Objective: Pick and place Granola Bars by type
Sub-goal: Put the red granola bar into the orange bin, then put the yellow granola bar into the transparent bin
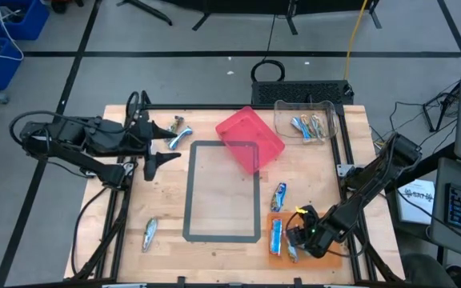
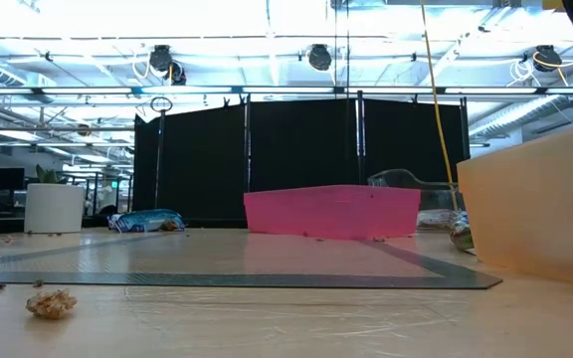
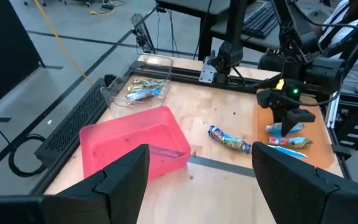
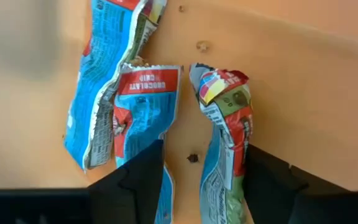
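Right wrist view: three Granola Bars (image 4: 138, 106)

On the table (image 1: 214, 252), the taped rectangle (image 1: 223, 191) sits at centre. A tilted bin (image 1: 249, 138) overlaps its one-o'clock corner. A clear container (image 1: 305, 121) holding bars lies toward two o'clock. A tray (image 1: 326, 259) with bars sits at five o'clock, one bar (image 1: 278, 196) just behind it. Another bar (image 1: 150, 233) lies at seven o'clock, two (image 1: 178, 133) at eleven.

Pink bin (image 2: 331, 212): mid-table, long side facing the camera.
Orange bin wall (image 2: 535, 204): close at right, filling that edge.
Blue-wrapped bar (image 2: 147, 221): lying flat, far left of the pink bin.
Crumb (image 2: 52, 303): near foreground, left.
White cup (image 2: 55, 208): far left.
Grey tape rectangle (image 2: 267, 279): flat on tabletop.
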